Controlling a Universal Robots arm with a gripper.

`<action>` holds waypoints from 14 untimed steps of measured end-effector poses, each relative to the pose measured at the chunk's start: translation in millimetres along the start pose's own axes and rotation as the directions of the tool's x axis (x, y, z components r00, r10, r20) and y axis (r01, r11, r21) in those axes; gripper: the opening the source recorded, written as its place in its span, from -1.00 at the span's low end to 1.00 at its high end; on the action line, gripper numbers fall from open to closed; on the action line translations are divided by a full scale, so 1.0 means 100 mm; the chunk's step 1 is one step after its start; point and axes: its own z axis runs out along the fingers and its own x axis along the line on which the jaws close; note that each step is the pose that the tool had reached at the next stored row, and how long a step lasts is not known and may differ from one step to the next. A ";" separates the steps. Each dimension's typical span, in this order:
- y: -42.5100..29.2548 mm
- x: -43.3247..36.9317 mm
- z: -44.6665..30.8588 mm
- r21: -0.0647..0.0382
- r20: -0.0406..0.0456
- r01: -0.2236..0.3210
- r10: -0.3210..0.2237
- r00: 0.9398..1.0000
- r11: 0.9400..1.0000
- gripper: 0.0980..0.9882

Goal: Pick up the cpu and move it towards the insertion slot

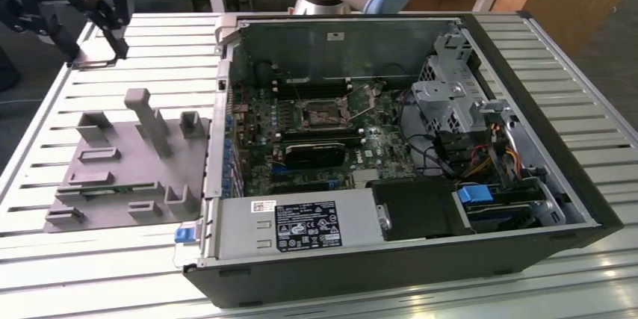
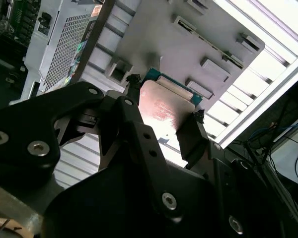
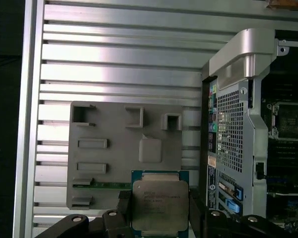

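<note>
No legible text or labels

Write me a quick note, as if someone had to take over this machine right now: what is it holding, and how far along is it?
Gripper: shut on the cpu, its fingers on two opposite edges, in both wrist views.
Position: in the exterior view the gripper is high over the table, beyond the grey tray, on the exterior view's left of the open computer case.
Insertion slot: inside the case, on the motherboard, with nothing in it.
Done: cpu picked up.
Left: carrying it across to the slot.
</note>
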 end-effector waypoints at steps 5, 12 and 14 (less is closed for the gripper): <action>-0.003 -0.131 0.006 0.000 0.000 0.000 0.000 1.000 1.000 0.00; -0.007 -0.329 0.016 0.000 0.000 0.000 0.000 1.000 1.000 0.00; -0.009 -0.388 0.019 0.000 0.000 0.000 0.000 1.000 1.000 0.00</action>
